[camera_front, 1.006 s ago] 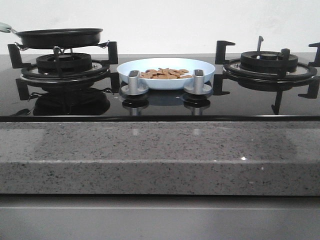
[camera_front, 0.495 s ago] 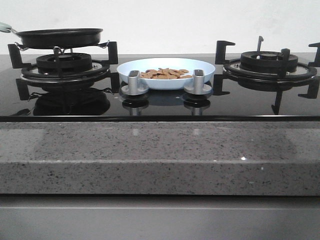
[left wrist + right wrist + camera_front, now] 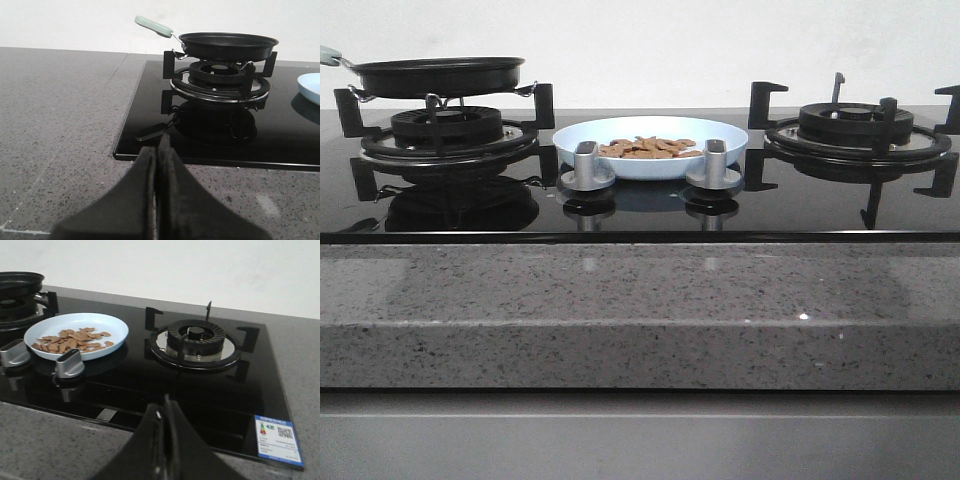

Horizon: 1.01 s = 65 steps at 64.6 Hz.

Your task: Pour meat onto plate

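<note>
A grey speckled tabletop (image 3: 640,300) carries a black glass hob below a white wall. Nearest, the left pincer (image 3: 156,165) and right pincer (image 3: 164,415) are each pressed closed, empty, over the stone. Beyond the knobs, the meat (image 3: 650,148) lies on the plate (image 3: 730,135), a round dish with no long axis, between the burners. Pouring looks complete; nothing obvious remains.

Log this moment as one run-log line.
orange-brown meat slices: on pale-blue round plate | black frying pan: left burner | end effectors: both shut, empty

Orange-brown meat (image 3: 648,148); pale-blue plate (image 3: 725,132); black pan (image 3: 438,75), mint handle (image 3: 153,26); speckled grey counter (image 3: 640,310).
</note>
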### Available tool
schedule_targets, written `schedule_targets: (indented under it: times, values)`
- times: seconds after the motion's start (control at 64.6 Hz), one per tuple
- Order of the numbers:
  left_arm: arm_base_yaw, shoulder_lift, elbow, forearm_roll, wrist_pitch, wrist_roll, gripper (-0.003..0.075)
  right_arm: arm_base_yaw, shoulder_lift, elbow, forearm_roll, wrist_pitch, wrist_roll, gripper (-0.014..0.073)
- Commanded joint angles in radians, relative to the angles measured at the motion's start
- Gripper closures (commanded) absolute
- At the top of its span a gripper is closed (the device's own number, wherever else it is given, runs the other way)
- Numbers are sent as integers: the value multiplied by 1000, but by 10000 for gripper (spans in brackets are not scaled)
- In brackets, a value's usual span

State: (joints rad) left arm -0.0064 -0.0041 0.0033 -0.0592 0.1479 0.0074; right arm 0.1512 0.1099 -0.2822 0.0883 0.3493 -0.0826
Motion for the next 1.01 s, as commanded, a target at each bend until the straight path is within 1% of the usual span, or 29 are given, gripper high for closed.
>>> schedule_targets:
  times: [0.0, 0.139, 0.217, 0.294, 0.341, 0.433, 0.991]
  values:
    - [2, -16, 5, -10, -88, -7, 741, -57, -28, 58, 1, -156, -3, 654]
    - [2, -16, 5, -10, -88, -7, 741, -120, -106, 189, 1, -224, -3, 654]
    - [2, -16, 5, -10, -88, -7, 741, -125, -135, 251, 1, -238, -3, 654]
    - [2, -16, 5, -10, -88, -7, 741, -125, -137, 308, 1, -284, -3, 654]
    - [2, -16, 5, -10, -88, -7, 741, -125, -137, 305, 1, -265, -3, 654]
    - [2, -16, 5, -10, -88, -7, 741, -125, -138, 306, 1, -283, -3, 654]
    - [2, -16, 5, -10, -88, -7, 741, -125, -137, 304, 1, -282, -3, 654]
